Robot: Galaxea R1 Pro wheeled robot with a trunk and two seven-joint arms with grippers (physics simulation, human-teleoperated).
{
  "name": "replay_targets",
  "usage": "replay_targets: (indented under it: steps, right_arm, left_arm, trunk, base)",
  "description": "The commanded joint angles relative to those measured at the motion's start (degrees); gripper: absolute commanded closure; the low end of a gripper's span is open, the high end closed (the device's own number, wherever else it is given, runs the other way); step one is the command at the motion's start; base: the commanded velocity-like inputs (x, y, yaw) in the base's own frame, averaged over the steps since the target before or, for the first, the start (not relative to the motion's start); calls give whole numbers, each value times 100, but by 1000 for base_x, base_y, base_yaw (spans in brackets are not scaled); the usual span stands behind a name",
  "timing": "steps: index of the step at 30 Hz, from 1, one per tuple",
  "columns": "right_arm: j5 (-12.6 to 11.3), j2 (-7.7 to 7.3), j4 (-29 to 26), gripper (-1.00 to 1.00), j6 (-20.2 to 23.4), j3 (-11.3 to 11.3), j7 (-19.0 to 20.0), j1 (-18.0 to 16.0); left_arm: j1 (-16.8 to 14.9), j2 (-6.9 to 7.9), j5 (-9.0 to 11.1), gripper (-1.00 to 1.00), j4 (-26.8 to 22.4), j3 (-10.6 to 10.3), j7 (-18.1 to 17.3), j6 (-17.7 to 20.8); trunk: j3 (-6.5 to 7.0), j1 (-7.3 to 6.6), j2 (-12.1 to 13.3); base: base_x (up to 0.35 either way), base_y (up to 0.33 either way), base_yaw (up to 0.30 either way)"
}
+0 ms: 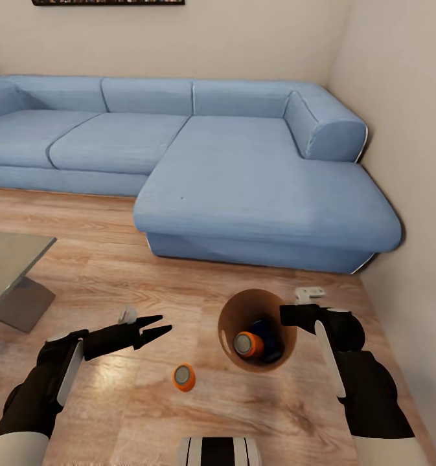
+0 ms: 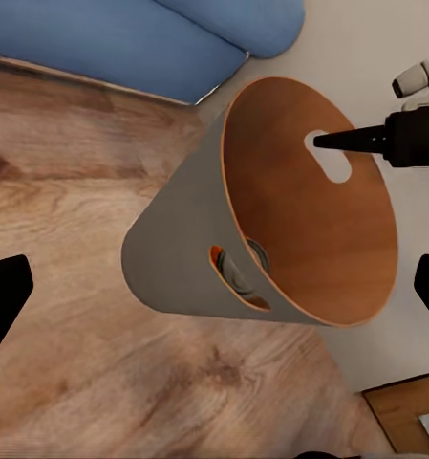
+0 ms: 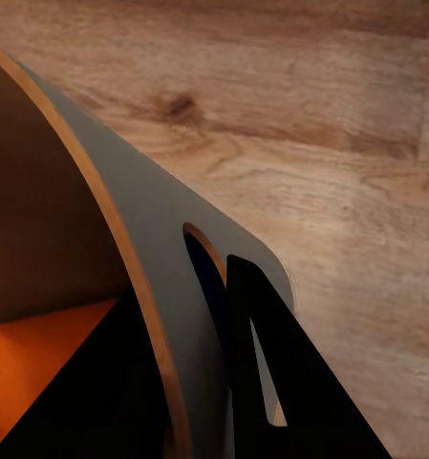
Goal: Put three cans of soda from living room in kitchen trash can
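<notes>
One soda can (image 1: 184, 377) stands loose on the floor at lower centre, left end effector (image 1: 154, 328) spread empty above-left; right end effector (image 1: 289, 315) clamped on the tilted trash can (image 1: 234, 309), whose cans could spill.

The trash can (image 1: 227, 317) is hanging off the right gripper (image 1: 289, 315), its wall sitting between that gripper's fingers, mouth tipped up. Two soda cans are lying inside it. Another soda can (image 1: 184, 377) is lying on the floor (image 1: 114, 272), between the two grippers and nearer the robot than the left gripper (image 1: 160, 327). The sofa (image 1: 243, 175) is standing well beyond both grippers.
</notes>
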Motion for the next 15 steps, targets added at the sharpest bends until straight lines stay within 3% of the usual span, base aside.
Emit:
replay_targets:
  steps: [1,5,12,15]
  right_arm:
    - [-96,1,-2,100,1,1,6,-2]
    - [-95,1,-2,100,1,1,-1,-2]
    - [-95,1,-2,100,1,1,-11,-2]
    - [-95,1,-2,100,1,5,-11,-2]
  left_arm:
    - [0,0,7,-100,0,-1,0,-1]
    - [0,1,35,-100,0,3,9,28]
    - [0,-8,33,-100,-1,6,21,20]
    - [0,-12,7,-100,6,-7,90,60]
  trunk:
    - [-6,-1,0]
    - [-22,-1,0]
    - [-24,-1,0]
    - [-24,-1,0]
  base:
    - [0,0,208]
    - [0,0,121]
    - [3,0,8]
    - [188,-27,0]
